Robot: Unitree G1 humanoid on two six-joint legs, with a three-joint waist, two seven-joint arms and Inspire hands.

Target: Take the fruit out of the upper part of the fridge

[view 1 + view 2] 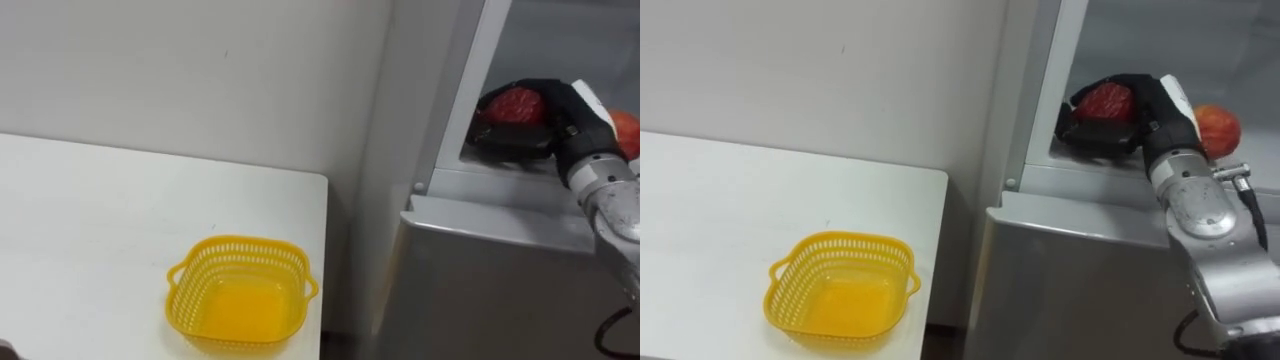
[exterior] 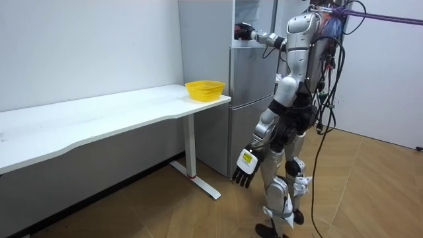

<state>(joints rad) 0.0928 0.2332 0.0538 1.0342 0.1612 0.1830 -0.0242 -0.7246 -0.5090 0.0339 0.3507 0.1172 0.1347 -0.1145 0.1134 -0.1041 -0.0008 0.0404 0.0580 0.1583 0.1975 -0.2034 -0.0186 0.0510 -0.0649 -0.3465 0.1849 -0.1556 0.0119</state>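
The robot's right hand (image 1: 562,112) reaches into the upper fridge (image 1: 480,270), fingers curled round what looks like a red fruit (image 1: 517,104) at the shelf's front edge. A yellow basket (image 1: 240,290) sits by the counter (image 1: 90,220) edge nearest the fridge, across a narrow gap. The left hand (image 2: 246,163) hangs with fingers relaxed.

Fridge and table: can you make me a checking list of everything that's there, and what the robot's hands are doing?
Surface: white table, with an empty yellow basket near its end by the fridge.
Job's things: red fruit in the open upper part of the fridge; a second reddish fruit sits to the right of it.
Clutter: nothing seen.
Hands: right hand reaches into the fridge, fingers curled round the red fruit; left hand hangs by the robot's side, fingers relaxed.
Cables: nothing seen beyond the robot's own.
Surroundings: pale wall, wooden floor.
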